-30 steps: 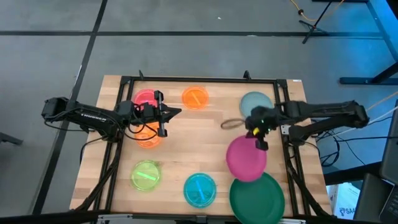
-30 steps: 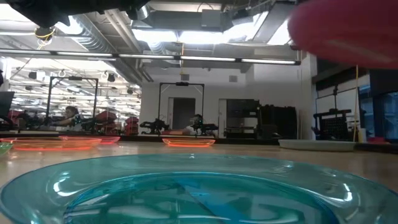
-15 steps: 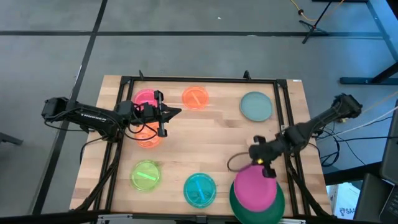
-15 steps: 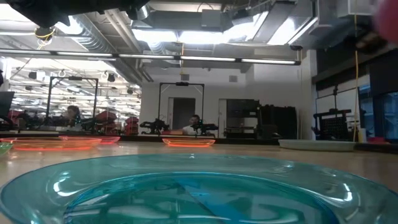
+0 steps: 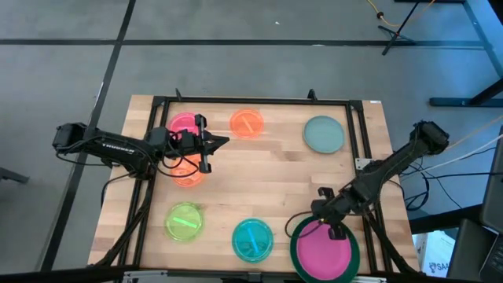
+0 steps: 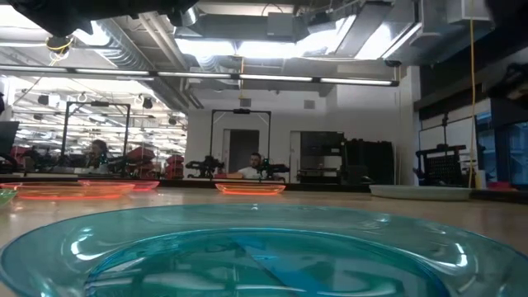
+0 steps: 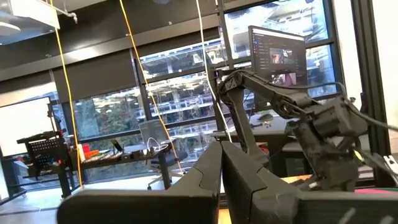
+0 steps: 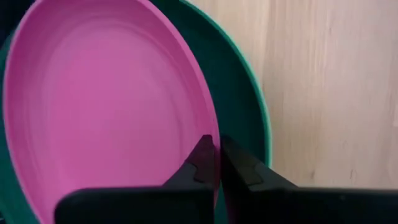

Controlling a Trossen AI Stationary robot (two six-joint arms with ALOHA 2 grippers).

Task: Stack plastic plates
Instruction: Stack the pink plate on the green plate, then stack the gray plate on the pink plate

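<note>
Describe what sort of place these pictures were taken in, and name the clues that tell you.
Probably a robotics lab or workshop: a wooden table fenced by a black frame, bare ceiling ducts and strip lights, and a monitor by large windows. The right gripper grips a magenta plate.

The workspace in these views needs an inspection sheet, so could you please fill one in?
Surface: wooden table inside a black frame.
Job's things: magenta plate is held over dark green plate; grey-blue plate, orange plate, pink plate, yellow-green plate and cyan plate lie apart.
Clutter: nothing seen.
Grippers: right gripper pinches the magenta plate's rim, jaws shut; left gripper waits, shut.
Cables: looped cable at right wrist.
Surroundings: grey floor, lab room.
</note>
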